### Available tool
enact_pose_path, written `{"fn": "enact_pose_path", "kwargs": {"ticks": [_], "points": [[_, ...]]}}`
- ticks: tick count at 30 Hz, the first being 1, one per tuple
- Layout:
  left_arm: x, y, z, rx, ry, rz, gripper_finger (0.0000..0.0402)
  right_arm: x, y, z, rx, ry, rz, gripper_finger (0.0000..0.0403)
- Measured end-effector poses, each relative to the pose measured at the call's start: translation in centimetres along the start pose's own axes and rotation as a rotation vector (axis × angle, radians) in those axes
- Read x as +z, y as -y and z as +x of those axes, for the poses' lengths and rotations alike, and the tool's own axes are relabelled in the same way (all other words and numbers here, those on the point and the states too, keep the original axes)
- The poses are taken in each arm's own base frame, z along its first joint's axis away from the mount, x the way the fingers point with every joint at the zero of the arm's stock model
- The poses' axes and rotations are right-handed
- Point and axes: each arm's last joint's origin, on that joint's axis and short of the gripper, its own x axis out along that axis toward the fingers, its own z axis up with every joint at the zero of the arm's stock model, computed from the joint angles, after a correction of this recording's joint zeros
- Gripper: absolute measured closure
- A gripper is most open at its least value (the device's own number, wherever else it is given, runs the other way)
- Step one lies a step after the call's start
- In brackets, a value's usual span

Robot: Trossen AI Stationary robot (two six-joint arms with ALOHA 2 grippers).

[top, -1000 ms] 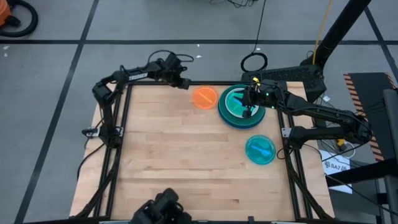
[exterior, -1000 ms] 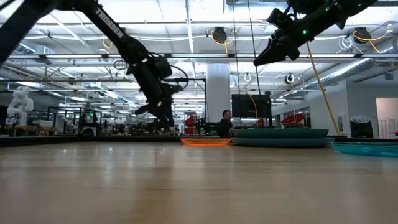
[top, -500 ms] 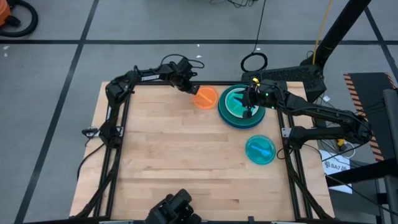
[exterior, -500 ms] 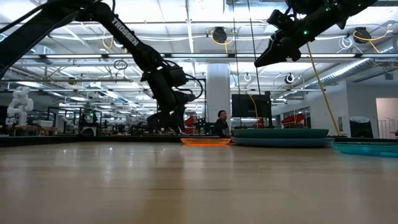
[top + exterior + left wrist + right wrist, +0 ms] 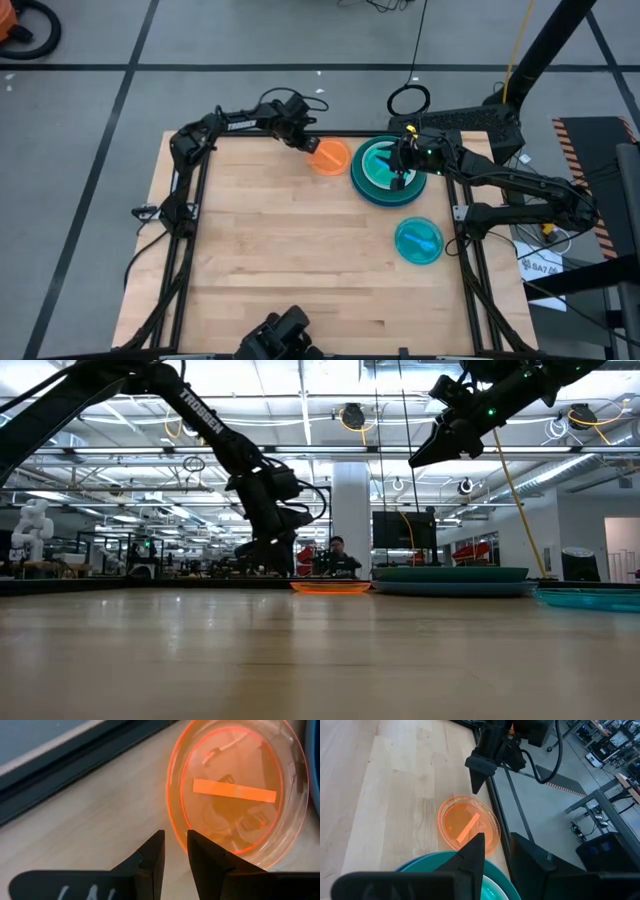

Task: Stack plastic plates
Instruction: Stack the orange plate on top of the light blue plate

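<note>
A small translucent orange plate (image 5: 329, 157) lies flat on the table near its far edge. Right of it stands a stack of plates (image 5: 388, 171): large blue and teal ones below, a cyan one on top. Another cyan plate (image 5: 418, 240) lies alone, nearer the right edge. My left gripper (image 5: 175, 842) hovers open over the orange plate's (image 5: 235, 790) far-left rim, pointing steeply down, with nothing between its fingers. In the right wrist view its tips (image 5: 476, 784) stand above the plate. My right gripper (image 5: 497, 842) hangs open high above the stack, empty.
The table's dark frame rail (image 5: 75, 765) runs just beyond the orange plate. Bare wood (image 5: 290, 260) covers the table's left and near parts. A person (image 5: 335, 557) sits in the room far behind the table.
My left gripper has swung toward the table's right edge and come down toward the orange plate's far-left rim, then held still. The plates and my right arm have not moved.
</note>
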Motion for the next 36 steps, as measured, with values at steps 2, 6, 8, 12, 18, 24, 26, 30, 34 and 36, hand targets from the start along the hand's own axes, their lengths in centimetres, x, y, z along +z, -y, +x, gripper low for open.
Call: {"fn": "enact_pose_path", "kwargs": {"ticks": [2, 6, 8, 12, 18, 24, 26, 30, 34, 36], "points": [[-0.02, 0.06, 0.02, 0.002, 0.000, 0.001, 0.0313, 0.00, 0.00, -0.01, 0.000, 0.000, 0.001, 0.0319], [-0.02, 0.06, 0.02, 0.002, 0.000, -0.001, 0.0313, 0.00, 0.00, -0.01, 0.000, 0.000, 0.002, 0.0319], [-0.06, 0.05, 0.02, 0.004, -0.004, -0.002, 0.0313, 0.00, 0.00, 0.00, 0.000, 0.000, 0.003, 0.0319], [-0.21, -0.13, 0.00, 0.009, -0.021, -0.010, 0.0313, -0.04, -0.02, -0.01, 0.003, -0.003, 0.003, 0.0319], [-0.22, -0.13, 0.00, 0.006, -0.023, -0.016, 0.0313, -0.05, -0.04, -0.01, 0.004, -0.005, 0.003, 0.0319], [-0.22, -0.16, -0.01, 0.006, -0.024, -0.024, 0.0313, -0.06, -0.04, 0.00, 0.005, -0.006, 0.003, 0.0319], [-0.22, -0.19, -0.02, 0.005, -0.025, -0.026, 0.0313, -0.05, -0.04, -0.01, 0.005, -0.005, 0.003, 0.0319], [-0.23, -0.19, -0.02, 0.005, -0.026, -0.028, 0.0313, -0.06, -0.05, 0.00, 0.005, -0.006, 0.003, 0.0319], [-0.46, -0.26, -0.03, 0.011, -0.049, -0.022, 0.0313, -0.06, -0.04, 0.00, 0.005, -0.006, 0.003, 0.0319], [-0.68, -0.43, -0.10, -0.008, -0.083, -0.036, 0.0313, -0.06, -0.04, -0.01, 0.005, -0.005, 0.003, 0.0319]]}}
